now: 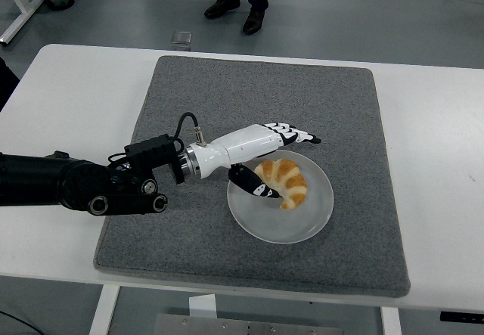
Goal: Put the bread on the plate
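A white table [68,100] carries a grey mat [257,100] that covers most of its middle. On the mat, toward its near right part, stands a pale round plate [314,214]. A golden croissant, the bread [285,182], lies on the plate, curved, with its ends pointing down and left. The left arm [68,187] comes in from the left edge, black, and ends in a white left hand [261,150]. The fingers [299,134] are stretched out flat above the plate's far rim, and the thumb [253,185] reaches onto the plate just beside the bread. The hand holds nothing. At the top, a person's shoes [238,13] stand on the floor.
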`<state>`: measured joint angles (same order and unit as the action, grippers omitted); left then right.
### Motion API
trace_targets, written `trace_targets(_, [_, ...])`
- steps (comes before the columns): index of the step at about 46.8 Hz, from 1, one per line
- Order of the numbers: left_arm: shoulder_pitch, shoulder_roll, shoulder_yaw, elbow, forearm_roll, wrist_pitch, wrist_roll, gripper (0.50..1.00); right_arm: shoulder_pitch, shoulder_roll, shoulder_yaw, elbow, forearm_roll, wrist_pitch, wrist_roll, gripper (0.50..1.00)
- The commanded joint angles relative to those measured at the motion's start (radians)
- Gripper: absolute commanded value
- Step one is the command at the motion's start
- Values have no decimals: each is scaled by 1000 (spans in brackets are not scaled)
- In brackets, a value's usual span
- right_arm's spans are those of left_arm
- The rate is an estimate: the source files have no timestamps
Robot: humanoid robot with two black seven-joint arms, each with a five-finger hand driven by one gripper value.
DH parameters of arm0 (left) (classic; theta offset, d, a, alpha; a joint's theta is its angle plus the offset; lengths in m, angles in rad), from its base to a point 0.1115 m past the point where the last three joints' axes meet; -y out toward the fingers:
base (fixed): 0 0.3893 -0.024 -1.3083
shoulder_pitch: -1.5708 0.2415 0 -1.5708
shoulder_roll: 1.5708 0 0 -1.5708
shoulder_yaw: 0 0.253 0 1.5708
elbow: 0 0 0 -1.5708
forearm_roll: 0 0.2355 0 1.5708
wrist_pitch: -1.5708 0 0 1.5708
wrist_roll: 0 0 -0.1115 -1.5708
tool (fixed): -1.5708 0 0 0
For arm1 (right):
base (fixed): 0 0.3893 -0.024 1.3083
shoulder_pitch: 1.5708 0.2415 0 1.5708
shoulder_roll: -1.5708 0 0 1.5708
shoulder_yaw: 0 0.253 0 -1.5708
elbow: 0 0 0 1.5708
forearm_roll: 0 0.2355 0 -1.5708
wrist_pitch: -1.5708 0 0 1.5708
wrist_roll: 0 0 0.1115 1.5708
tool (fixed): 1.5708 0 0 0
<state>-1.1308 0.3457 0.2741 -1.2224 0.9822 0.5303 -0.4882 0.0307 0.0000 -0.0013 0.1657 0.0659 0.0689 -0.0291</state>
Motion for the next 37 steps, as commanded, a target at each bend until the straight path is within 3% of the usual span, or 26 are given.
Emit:
trace_targets(1, [-6,12,-18,-11,-43,-10,0,990,0,0,0,1,0,0,0,952])
trace_targets(7, [-9,32,-90,-16,-186,-88,0,992,0,0,0,1,0,0,0,952])
trace_targets(19, [3,78,-326,44,-487,-346,14,992,0,0,0,1,0,0,0,952])
trace_targets(37, [2,73,-450,259,-678,-526,20,992,0,0,1,1,0,0,0,954])
